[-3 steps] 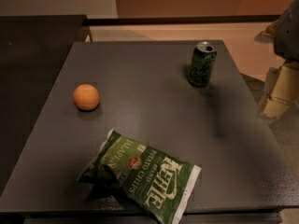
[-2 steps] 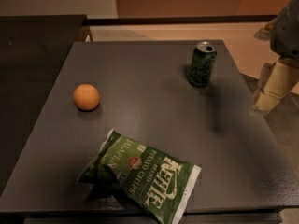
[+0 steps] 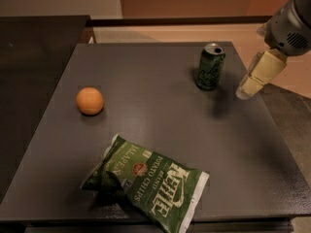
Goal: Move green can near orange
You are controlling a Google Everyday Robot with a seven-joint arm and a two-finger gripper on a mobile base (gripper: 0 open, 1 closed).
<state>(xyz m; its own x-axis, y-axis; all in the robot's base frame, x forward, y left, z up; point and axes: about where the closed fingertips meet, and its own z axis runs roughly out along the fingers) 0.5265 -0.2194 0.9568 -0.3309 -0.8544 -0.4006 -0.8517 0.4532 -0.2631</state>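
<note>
Nearest, a flat, crinkly green chip bag (image 3: 150, 186) lies on the dark grey counter (image 3: 146, 72). It has not moved. Further back on the left sits the round, smooth orange fruit (image 3: 90, 101), in the same spot too. Far on the right the small dark green metal can (image 3: 210, 67) stands upright, well apart from the orange. The pale gripper (image 3: 257, 75) hangs just right of the can, closer than a moment ago. It is wide open. It seems to be going for the can.
</note>
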